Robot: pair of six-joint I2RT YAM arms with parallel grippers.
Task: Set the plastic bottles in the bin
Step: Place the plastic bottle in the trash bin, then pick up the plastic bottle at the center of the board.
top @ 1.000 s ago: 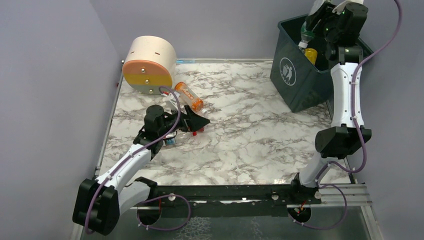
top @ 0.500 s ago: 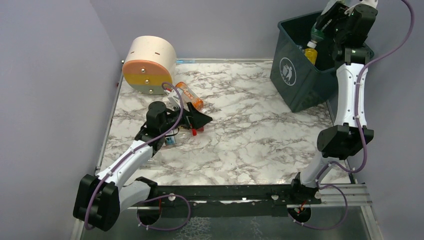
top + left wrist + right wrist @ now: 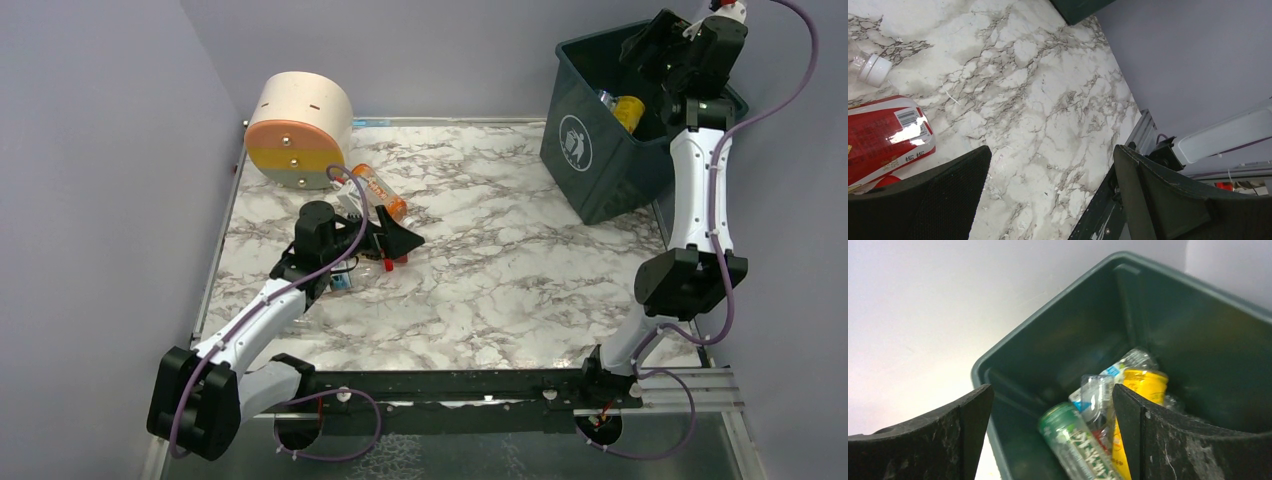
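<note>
Now right tool (image 3: pixel 1050 410) above bin (image 3: pixel 590 150), fingers spread, empty. Inside bin, bottles (image 3: pixel 1083 435) piled, lower ones hidden. Meanwhile left tool (image 3: pixel 1050 160) wide open, empty, well apart from bin; red-label bottle (image 3: pixel 885 137) there, half cut off by frame edge.

Red-labelled bottle (image 3: pixel 883 135) cut by left edge, bin (image 3: pixel 1080 7) cropped at top

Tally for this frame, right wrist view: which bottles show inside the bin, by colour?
green-labelled bottle: 1
yellow bottle: 1
clear bottles: 2, as far as I can tell, the second lying behind the first
Total: 4 showing in the bin; any underneath are hidden.
</note>
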